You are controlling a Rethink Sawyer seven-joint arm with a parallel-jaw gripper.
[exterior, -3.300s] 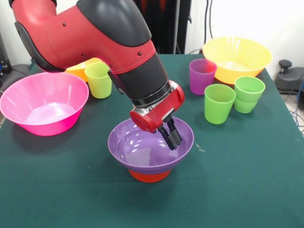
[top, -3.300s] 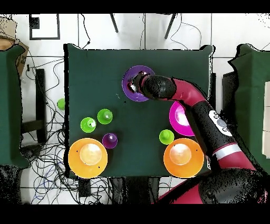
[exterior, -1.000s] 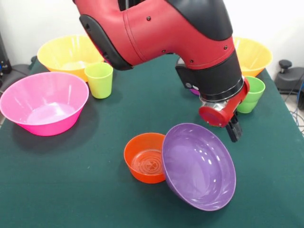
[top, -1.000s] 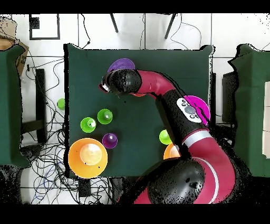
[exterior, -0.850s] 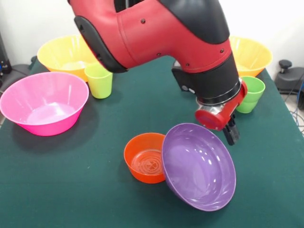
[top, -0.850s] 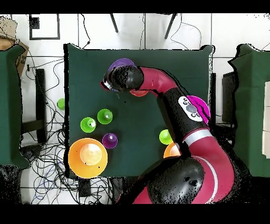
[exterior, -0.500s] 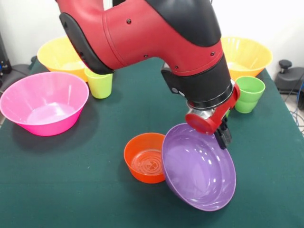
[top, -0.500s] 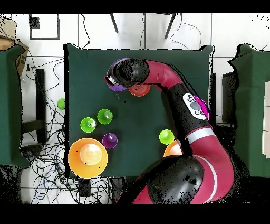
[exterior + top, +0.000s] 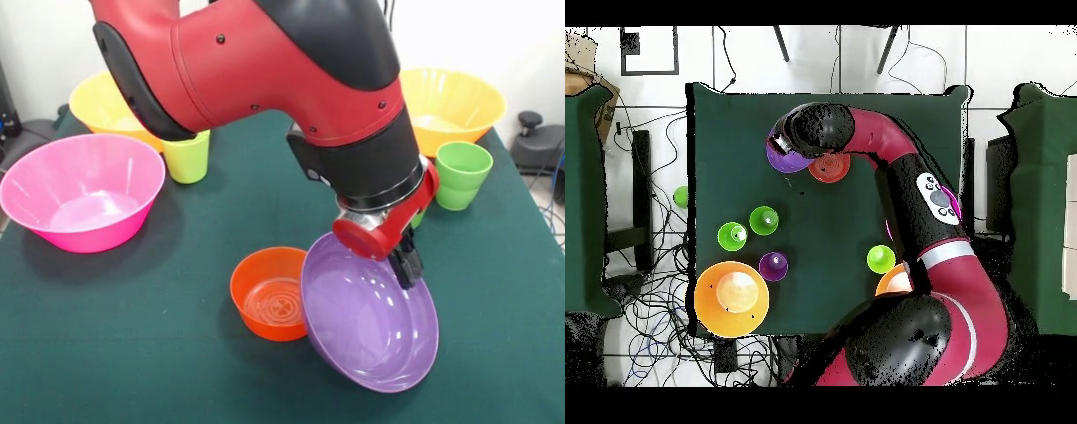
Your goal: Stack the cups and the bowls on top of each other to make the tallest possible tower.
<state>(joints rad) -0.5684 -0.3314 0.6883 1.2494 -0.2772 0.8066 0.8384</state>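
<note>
Pink bowl (image 9: 82, 190): far left of the front view, upright on the green desk (image 9: 132, 353).
Left orange-yellow bowl (image 9: 106, 104): upper left, behind the pink bowl, partly hidden by the arm.
Yellow-green cup (image 9: 186, 157): upright, just in front of that orange-yellow bowl, its top hidden by the arm.
Small orange bowl (image 9: 269, 292): lower centre, upright on the desk, touching the purple bowl on its right.
Purple bowl (image 9: 366, 314): lower centre-right, tipped on its side with the opening facing the camera, leaning against the small orange bowl.
Gripper (image 9: 406, 262): hangs over the upper rim of the purple bowl; the dark jaws look pressed together, with nothing between them.
Right orange-yellow bowl (image 9: 450, 104): upper right, upright.
Green cups (image 9: 463, 172): right of the arm, in front of that bowl; in the overhead view two stand side by side.
</note>
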